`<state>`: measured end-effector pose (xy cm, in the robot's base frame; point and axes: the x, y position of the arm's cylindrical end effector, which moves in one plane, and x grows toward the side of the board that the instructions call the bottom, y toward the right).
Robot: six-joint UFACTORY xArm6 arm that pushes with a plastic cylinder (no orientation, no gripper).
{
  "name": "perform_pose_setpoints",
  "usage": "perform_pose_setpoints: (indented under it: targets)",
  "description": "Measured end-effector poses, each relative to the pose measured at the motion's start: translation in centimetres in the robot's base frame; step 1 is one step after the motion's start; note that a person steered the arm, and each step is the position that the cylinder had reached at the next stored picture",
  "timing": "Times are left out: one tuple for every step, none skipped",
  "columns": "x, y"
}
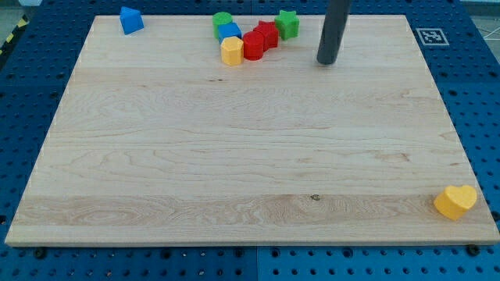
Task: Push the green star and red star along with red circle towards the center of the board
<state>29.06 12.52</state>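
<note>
The green star (287, 24) sits near the view's top edge of the wooden board (250, 156), right of centre. The red star (267, 34) lies just left of it, touching the red circle (253, 46), which is lower left of the red star. My tip (326, 61) is on the board to the right of this cluster, about 50 px right and below the green star, touching no block.
A yellow hexagon (232, 51) touches the red circle's left side. A blue block (229, 32) and a green circle (223, 21) sit above it. A blue triangle (130, 20) is at the top left. A yellow heart (455, 201) is at the bottom right corner.
</note>
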Motion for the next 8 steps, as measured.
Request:
perform_pose_setpoints:
  targets:
    - [-6.3, -1.8]
    - [-9.9, -5.3]
    - [-9.9, -6.8]
    - [-9.8, -10.8]
    - [-9.7, -11.7]
    - [-9.7, -13.6]
    - [-9.7, -11.1]
    - [-9.7, -9.0]
